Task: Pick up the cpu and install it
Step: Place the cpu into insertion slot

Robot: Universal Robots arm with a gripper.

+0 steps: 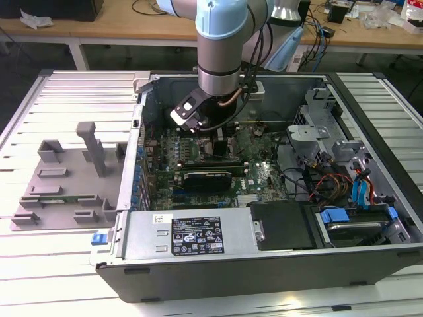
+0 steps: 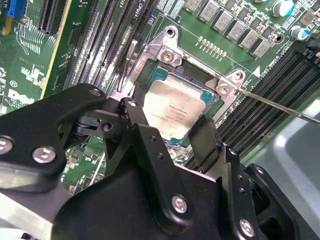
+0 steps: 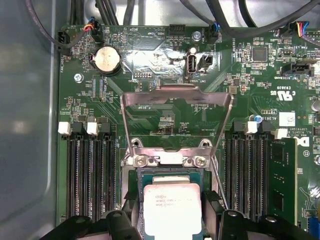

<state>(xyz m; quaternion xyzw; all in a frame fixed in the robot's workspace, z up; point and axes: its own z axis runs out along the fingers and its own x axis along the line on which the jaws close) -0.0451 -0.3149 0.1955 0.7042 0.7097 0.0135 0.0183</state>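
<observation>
Right now my gripper hangs inside the open computer case, low over the motherboard. My two fingers are clamped on opposite edges of the cpu, which lies silvery side up in the socket, between the rows of memory slots. I cannot tell whether it is fully seated. The socket's load plate stands hinged open just beyond.

Grey arm, pale-blue cap, black gripper, silver screws.
</observation>
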